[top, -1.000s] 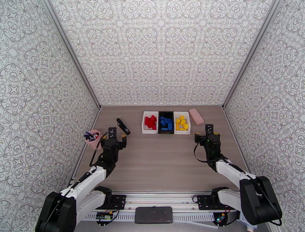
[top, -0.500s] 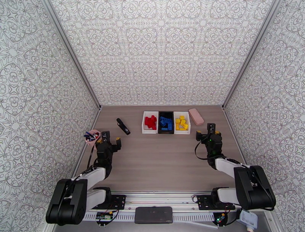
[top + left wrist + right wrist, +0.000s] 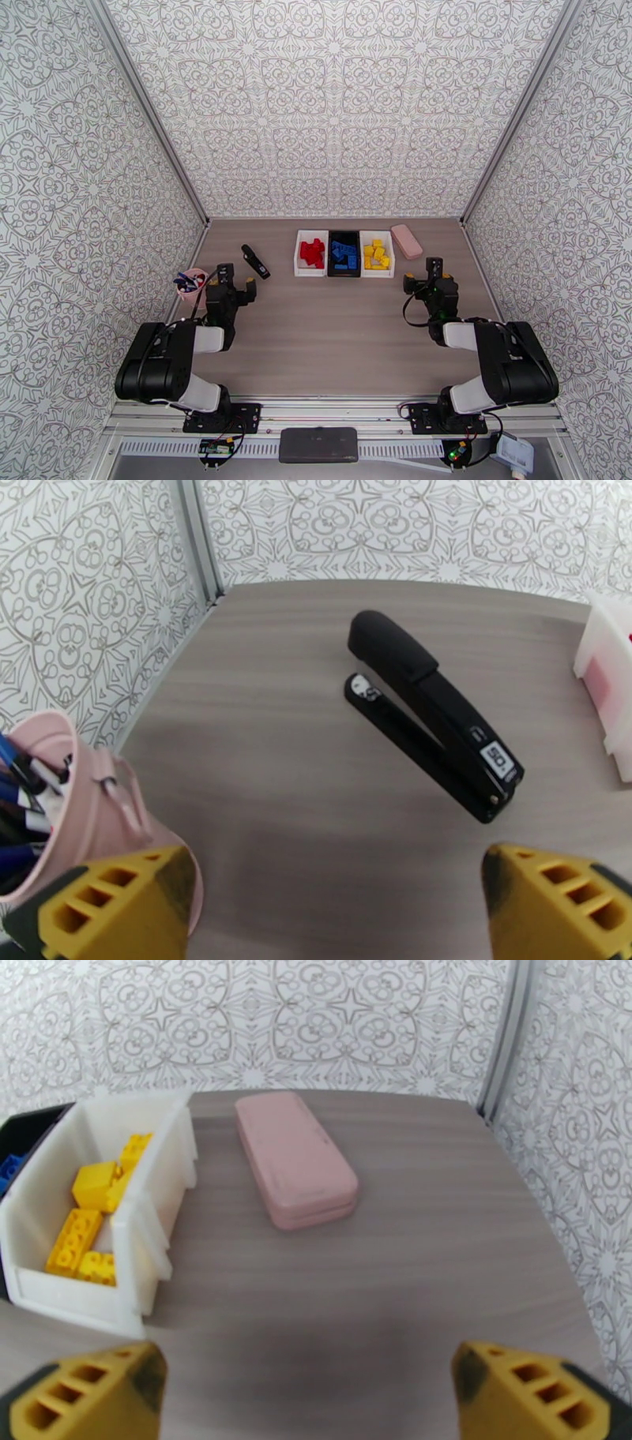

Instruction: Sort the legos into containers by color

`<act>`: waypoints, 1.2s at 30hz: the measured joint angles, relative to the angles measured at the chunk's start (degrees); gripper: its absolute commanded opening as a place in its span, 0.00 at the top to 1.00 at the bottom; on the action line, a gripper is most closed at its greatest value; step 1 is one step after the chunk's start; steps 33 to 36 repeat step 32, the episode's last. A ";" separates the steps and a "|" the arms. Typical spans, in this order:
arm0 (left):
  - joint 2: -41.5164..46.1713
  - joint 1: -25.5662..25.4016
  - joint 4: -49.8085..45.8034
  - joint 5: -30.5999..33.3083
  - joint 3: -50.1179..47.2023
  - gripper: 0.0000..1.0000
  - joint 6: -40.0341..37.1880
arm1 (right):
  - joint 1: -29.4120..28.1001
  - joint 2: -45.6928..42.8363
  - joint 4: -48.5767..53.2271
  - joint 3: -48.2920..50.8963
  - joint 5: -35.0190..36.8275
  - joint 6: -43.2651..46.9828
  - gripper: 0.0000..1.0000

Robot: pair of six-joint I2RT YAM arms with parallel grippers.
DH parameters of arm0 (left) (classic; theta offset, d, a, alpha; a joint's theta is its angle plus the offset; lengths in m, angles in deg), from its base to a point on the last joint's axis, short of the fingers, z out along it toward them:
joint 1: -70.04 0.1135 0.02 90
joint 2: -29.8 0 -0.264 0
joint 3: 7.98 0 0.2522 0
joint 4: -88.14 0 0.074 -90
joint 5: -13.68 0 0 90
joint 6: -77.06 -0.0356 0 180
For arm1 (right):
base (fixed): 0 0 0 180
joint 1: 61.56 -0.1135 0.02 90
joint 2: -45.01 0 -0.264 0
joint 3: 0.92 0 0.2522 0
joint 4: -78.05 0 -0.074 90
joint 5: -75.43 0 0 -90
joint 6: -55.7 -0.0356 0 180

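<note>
Three containers stand side by side at the back of the table. A white one (image 3: 299,260) holds red legos (image 3: 313,252), the black one (image 3: 330,260) holds blue legos (image 3: 344,256), and a white one (image 3: 389,260) holds yellow legos (image 3: 377,256). In the right wrist view the yellow legos (image 3: 83,1224) lie in their white container (image 3: 138,1220) at the left. My left gripper (image 3: 233,284) hovers open near the left wall, with nothing between its yellow fingertips (image 3: 118,910). Right of the containers, my right gripper (image 3: 423,278) is open and holds nothing.
A black stapler (image 3: 255,261) lies ahead of the left gripper, seen close as the stapler (image 3: 430,709). A pink cup of pens (image 3: 190,286) stands by the left wall, right beside the left fingers. A pink rounded block (image 3: 407,241) lies at the back right.
Both arms have moved at their elbows. The left gripper drew back and to the left, then edged forward again; the right gripper stayed about where it was. Both stayed open.
</note>
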 measured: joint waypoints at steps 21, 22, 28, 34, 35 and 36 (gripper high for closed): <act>0.02 1.57 -0.87 -2.45 2.29 0.00 0.44 | 0.00 0.00 -0.02 0.00 -0.85 0.02 0.00; 0.04 1.57 -0.87 -2.47 2.27 0.00 0.42 | 0.00 0.00 -0.02 0.00 -0.85 0.02 0.01; 0.04 1.57 -0.87 -2.64 2.27 0.00 0.44 | 0.00 0.00 -0.02 0.00 -0.85 0.02 0.00; 0.02 1.57 -0.87 -2.67 2.29 0.00 0.44 | 0.00 0.00 -0.02 0.00 -0.85 0.02 0.00; 0.02 1.57 -0.87 -2.67 2.29 0.00 0.44 | 0.00 0.00 -0.02 0.00 -0.85 0.02 0.00; 0.02 1.57 -0.87 -2.67 2.29 0.00 0.44 | 0.00 0.00 -0.02 0.00 -0.85 0.02 0.00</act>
